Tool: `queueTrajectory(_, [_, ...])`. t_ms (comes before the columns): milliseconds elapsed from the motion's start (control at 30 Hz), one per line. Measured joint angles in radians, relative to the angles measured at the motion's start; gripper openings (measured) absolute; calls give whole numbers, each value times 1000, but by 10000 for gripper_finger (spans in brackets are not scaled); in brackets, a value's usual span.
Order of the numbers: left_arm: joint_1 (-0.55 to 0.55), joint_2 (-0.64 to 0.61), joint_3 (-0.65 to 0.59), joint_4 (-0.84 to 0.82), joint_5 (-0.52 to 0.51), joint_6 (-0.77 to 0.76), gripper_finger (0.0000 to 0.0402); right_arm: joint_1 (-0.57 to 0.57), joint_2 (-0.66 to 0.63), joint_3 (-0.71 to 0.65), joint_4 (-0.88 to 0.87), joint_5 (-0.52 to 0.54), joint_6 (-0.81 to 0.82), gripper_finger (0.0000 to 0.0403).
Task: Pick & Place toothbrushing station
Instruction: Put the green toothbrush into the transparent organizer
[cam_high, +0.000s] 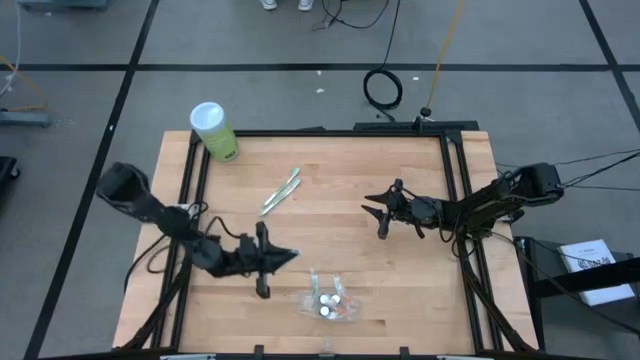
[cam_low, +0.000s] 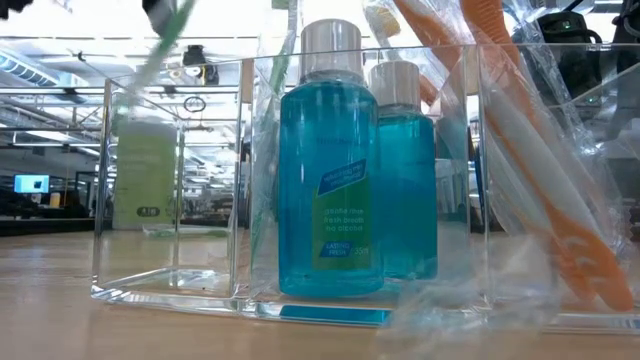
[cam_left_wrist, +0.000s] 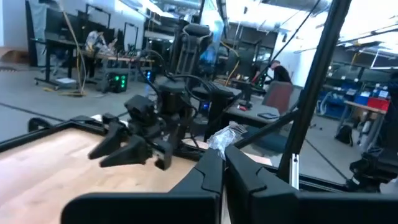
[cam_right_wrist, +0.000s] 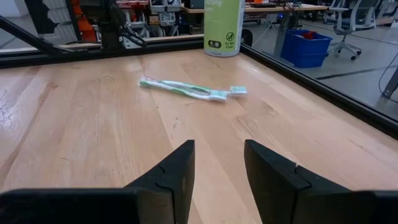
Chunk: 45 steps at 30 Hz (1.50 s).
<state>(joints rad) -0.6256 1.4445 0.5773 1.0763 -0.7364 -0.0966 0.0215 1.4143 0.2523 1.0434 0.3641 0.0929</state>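
Note:
My left gripper (cam_high: 268, 260) hovers at the table's near middle, shut on a slim pale toothbrush (cam_high: 288, 257); the low view shows it as a blurred green streak (cam_low: 160, 50). Two green-white toothbrushes (cam_high: 281, 191) lie flat on the table's middle and also show in the right wrist view (cam_right_wrist: 193, 90). A clear box (cam_high: 325, 298) at the near edge holds blue white-capped bottles (cam_low: 330, 170). A crinkly clear pouch (cam_low: 545, 150) with pink-orange toothbrushes leans beside them. My right gripper (cam_high: 381, 213) is open and empty right of the middle, and its fingers (cam_right_wrist: 177, 171) point at the lying toothbrushes. My left gripper pinches the toothbrush between its two fingers, which lie level and point toward the table's right edge. A pale crinkly end (cam_left_wrist: 227, 137) sticks out past the fingertips. The toothbrush is lifted clear of the table. The fingers hide which part of it they hold.
A green canister with a white lid (cam_high: 214, 131) stands at the table's far left corner. A black frame rail (cam_high: 330, 132) runs around the wooden tabletop. Bare wood lies between the two grippers.

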Motion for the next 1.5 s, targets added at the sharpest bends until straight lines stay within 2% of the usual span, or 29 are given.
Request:
queueTrajectory(133, [-6,149,0,244,2,45,1,0,0,0,0,0,0,130])
queueTrajectory(367, [-8,314,2,489,48,79,0,0,0,0,3,0,2,130])
queueTrajectory(600, [-36,289,33,487,82,149,0,0,0,0,6,0,12,130])
queueTrajectory(900, [-56,253,121,489,270,249,0,0,0,0,6,0,11,130])
queueTrajectory(1033, [-36,253,151,454,352,231,0,0,0,0,6,0,11,130])
queueTrajectory(1233, [-5,270,169,419,381,173,0,0,0,0,7,0,12,130])
queueTrajectory(1500, [36,374,203,434,380,134,0,0,0,0,7,0,11,130])
